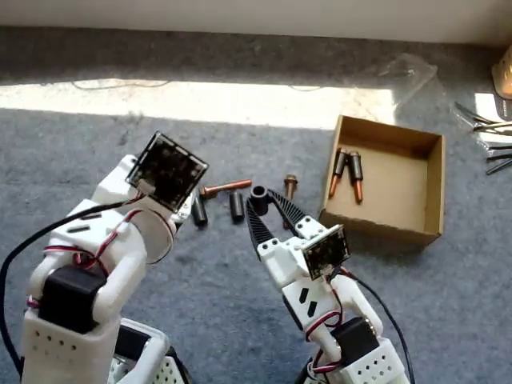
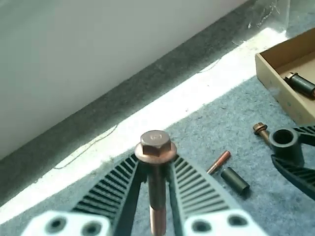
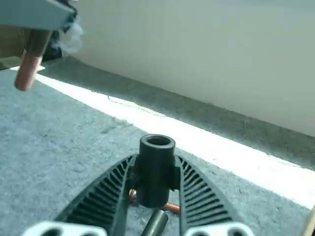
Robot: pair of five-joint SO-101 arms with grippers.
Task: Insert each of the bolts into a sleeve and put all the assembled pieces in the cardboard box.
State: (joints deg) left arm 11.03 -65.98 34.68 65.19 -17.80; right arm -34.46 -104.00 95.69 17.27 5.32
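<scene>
My left gripper (image 2: 156, 164) is shut on a copper bolt (image 2: 156, 145), head at the fingertips, held above the carpet; the same bolt's (image 3: 28, 66) plain end hangs in the right wrist view. In the high view the left arm's camera board (image 1: 168, 170) covers that bolt. My right gripper (image 1: 260, 202) is shut on an upright black sleeve (image 3: 156, 164), to the right of the left gripper and a little apart. The cardboard box (image 1: 428, 188) holds two assembled pieces (image 1: 348, 174).
On the carpet between the arms lie a loose copper bolt (image 1: 226, 188), two black sleeves (image 1: 198, 211) (image 1: 237, 206) and another bolt (image 1: 290, 186) near the box. A sunlit strip (image 1: 200, 102) and a wall run behind. Dark tools (image 1: 492, 132) lie far right.
</scene>
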